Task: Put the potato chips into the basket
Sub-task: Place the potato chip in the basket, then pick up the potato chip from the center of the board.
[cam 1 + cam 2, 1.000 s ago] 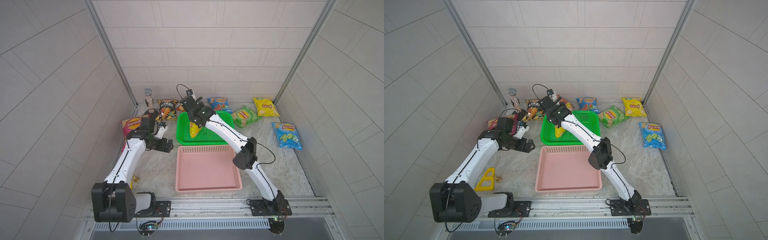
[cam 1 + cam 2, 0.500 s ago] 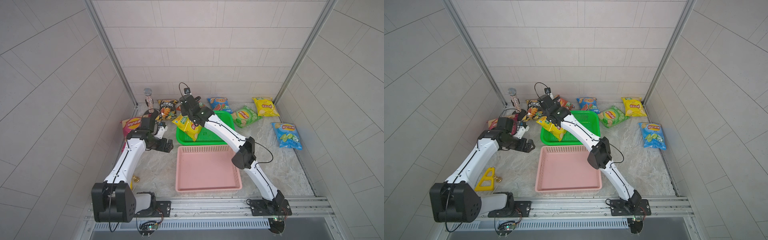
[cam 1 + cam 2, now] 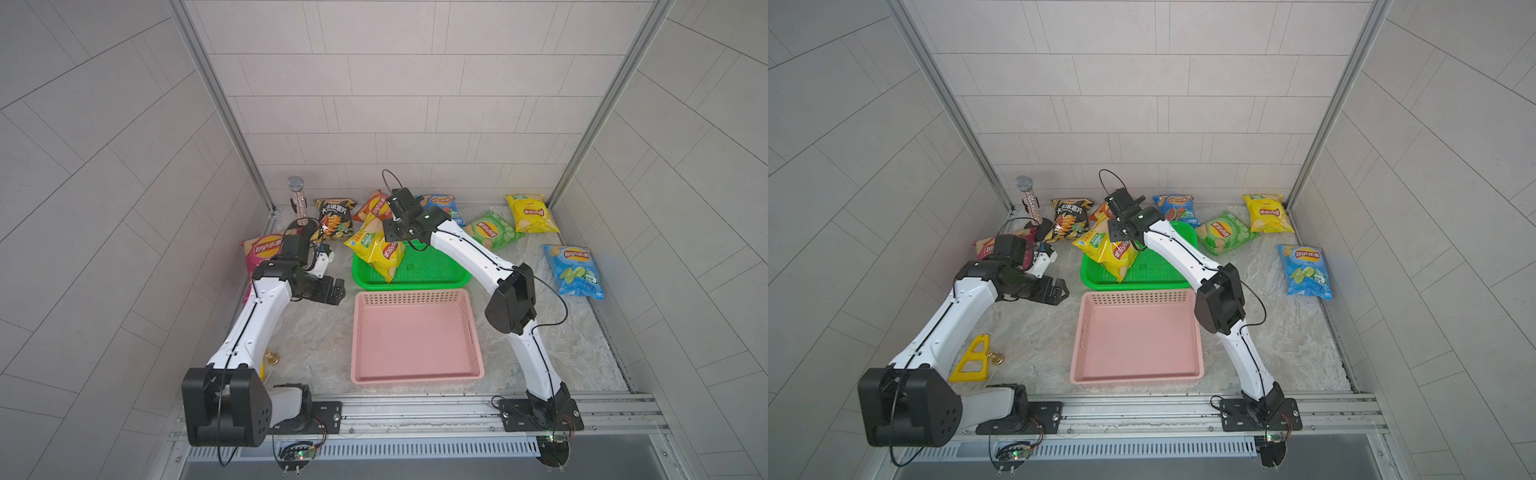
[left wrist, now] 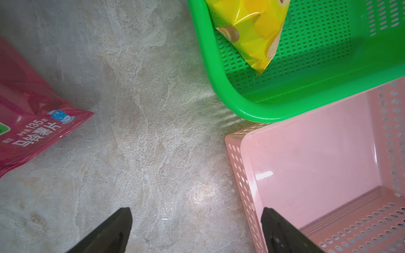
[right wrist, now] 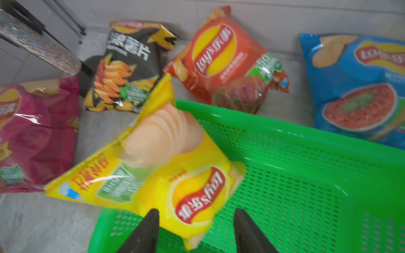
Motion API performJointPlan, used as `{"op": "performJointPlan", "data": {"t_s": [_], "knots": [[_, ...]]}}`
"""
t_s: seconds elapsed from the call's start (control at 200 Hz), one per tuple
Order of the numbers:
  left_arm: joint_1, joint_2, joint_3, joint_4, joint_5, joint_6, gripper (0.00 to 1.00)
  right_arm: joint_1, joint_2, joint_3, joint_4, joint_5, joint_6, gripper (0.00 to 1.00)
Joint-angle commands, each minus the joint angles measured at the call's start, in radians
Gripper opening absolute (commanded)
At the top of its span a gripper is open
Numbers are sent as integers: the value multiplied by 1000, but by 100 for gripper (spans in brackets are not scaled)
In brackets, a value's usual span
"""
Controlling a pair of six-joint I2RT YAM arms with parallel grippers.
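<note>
1. Right pincer (image 5: 196,210): fingers stood apart above the green basket (image 3: 436,281), not closed on anything.
2. Yellow Lay's bag (image 3: 376,249): lay tilted across the green basket's rim on the left arm's side, partly inside, partly overhanging the surface (image 3: 307,332).
3. Left pincer (image 4: 196,209): fingers wide apart, empty, over bare surface beside that same rim.
4. Magenta bag (image 3: 266,249), black bag (image 3: 334,218), orange-red bag (image 3: 374,205): on the surface outside the green basket.

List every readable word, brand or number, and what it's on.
"Lay's 乐事": magenta bag, orange-red bag, yellow bag at the green basket, light blue bag.
"135", "马铃薯片": magenta bag.
"大波浪薯片": black bag.
Rest: too small or blurred.
</note>
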Motion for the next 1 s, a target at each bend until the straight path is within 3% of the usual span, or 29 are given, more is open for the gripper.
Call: {"op": "performJointPlan", "data": {"t_s": [0.0,0.19,0.375,0.836,0.996], "knots": [[-2,-19,-13,3,-15,-2,100,-22,-182,-128,9,-80,21,60],[-2,-19,-15,7,-11,-3,100,-134,-465,-529,169,-148,81,62],[-3,-16,-18,9,4,-4,100,-308,-694,-834,255,-186,130,65],[-3,-16,-25,12,16,-4,100,-839,-1010,-1254,224,-234,143,64],[-3,-11,-25,13,19,-4,100,-929,-1013,-1295,207,-185,135,64]]}}
